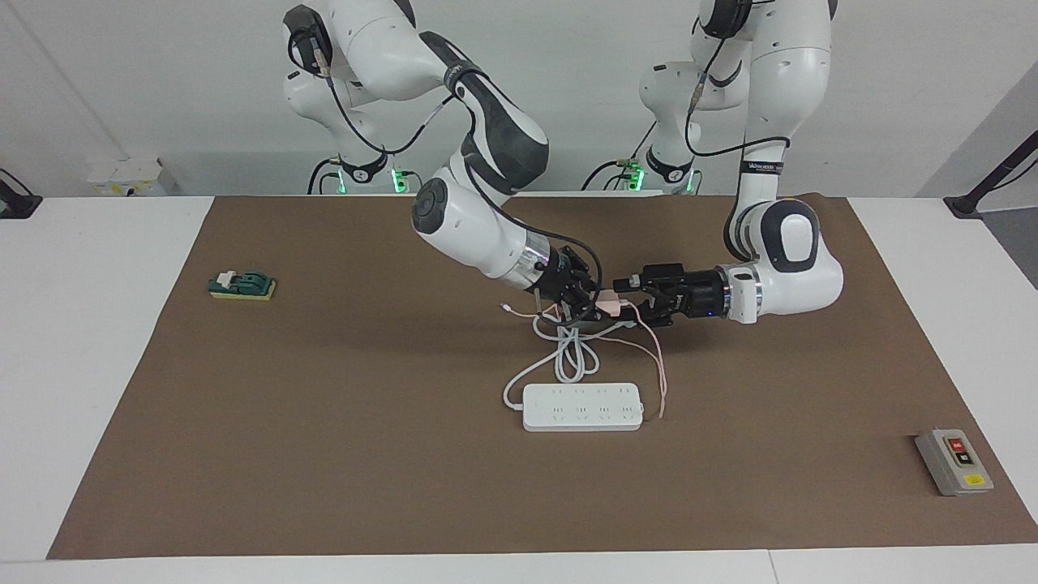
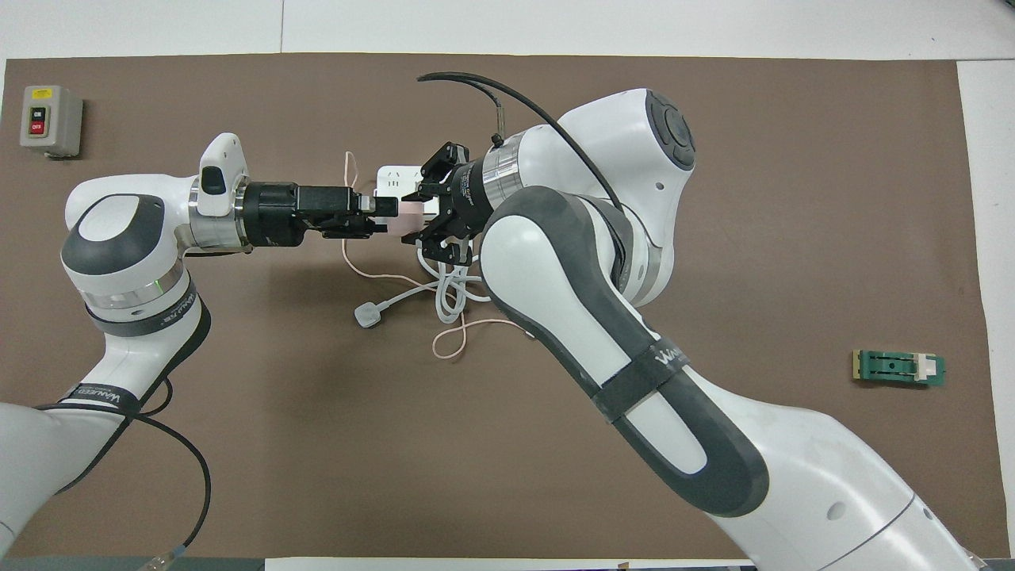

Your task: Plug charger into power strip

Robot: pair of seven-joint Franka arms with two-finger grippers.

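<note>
The pale pink charger [image 1: 608, 302] [image 2: 408, 216] hangs in the air over the strip's looped white cord [image 1: 572, 357]. My right gripper [image 1: 597, 307] [image 2: 418, 216] is shut on it. The left gripper [image 1: 626, 302] [image 2: 388, 216] points level at the charger from the left arm's end of the table, and its tip reaches the charger's free end. A thin pink cable [image 1: 661, 365] trails from the charger to the mat. The white power strip [image 1: 582, 406] lies flat on the mat; in the overhead view only its end [image 2: 396, 176] shows past the grippers.
The cord's round white plug [image 2: 367, 315] lies on the mat under the grippers. A grey button box [image 1: 954, 461] [image 2: 50, 120] sits toward the left arm's end. A green block [image 1: 242, 285] [image 2: 898, 368] lies toward the right arm's end. A brown mat [image 1: 324, 446] covers the table.
</note>
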